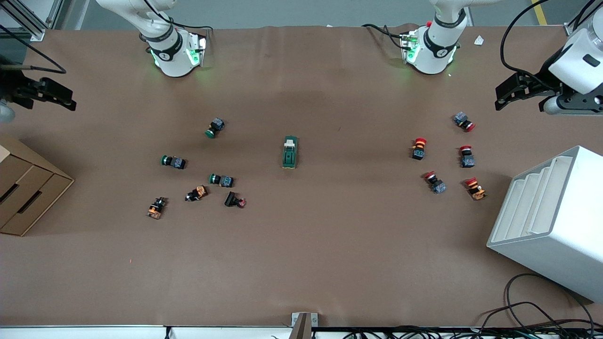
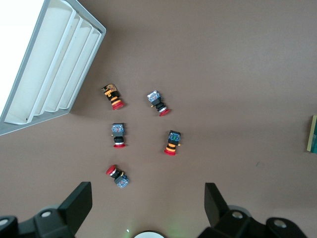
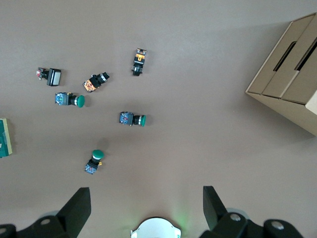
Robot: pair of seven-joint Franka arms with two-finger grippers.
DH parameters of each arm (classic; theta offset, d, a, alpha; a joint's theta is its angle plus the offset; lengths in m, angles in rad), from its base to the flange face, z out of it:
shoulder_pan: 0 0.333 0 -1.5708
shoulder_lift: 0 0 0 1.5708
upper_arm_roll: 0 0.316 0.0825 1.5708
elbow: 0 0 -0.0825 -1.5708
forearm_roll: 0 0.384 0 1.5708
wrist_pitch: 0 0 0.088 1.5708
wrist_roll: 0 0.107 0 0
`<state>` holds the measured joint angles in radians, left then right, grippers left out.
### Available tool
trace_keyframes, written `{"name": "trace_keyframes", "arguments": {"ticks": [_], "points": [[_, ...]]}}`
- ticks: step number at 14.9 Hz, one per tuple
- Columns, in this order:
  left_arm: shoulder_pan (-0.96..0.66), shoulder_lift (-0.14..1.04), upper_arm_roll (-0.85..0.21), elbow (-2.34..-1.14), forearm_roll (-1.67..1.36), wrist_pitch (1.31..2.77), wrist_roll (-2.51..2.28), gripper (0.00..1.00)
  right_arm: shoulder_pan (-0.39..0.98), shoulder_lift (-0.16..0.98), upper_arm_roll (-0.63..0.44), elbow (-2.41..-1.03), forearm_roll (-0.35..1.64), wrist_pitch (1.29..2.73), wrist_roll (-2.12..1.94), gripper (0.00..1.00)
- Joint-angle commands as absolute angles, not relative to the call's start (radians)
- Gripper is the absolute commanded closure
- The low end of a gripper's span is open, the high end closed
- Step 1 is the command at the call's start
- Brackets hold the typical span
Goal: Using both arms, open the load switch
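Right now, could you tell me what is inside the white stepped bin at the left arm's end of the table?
The white bin shows only bare, stepped white compartments; nothing lies in the parts visible. Its lowest pockets are hidden by the walls.

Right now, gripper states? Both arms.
Left gripper: open, empty, up over the red-capped push buttons.
Right gripper: open, empty, up over the green-capped push buttons.
Load switch untouched.

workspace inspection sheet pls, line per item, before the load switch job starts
surface: brown table, flat
job's things: load switch mid-table, untouched
clutter: green-capped buttons toward the right arm's end; red-capped buttons toward the left arm's end
grippers: left gripper and right gripper over the table ends, jaws open, empty
cables: black cables at the table edge nearest the front camera
surroundings: white rack, cardboard box
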<state>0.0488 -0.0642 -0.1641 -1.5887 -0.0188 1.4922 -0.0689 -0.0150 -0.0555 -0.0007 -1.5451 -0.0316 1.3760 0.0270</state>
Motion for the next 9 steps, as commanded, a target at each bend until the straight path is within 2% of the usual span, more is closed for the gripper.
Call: {"name": "trace_keyframes", "arguments": {"ticks": [1,9], "points": [[0.054,-0.089,-0.153,-1.602,-0.037,1.502,-0.038,0.0,-0.031,-0.117,-0.005,-1.591,-0.014,1.379,0.014,0.0],[0.052,-0.06,-0.153,-1.562,-0.025,1.502,-0.021,0.0,-0.028,-0.114,-0.005,-1.591,0.012,1.407,-0.023,0.0]]}}
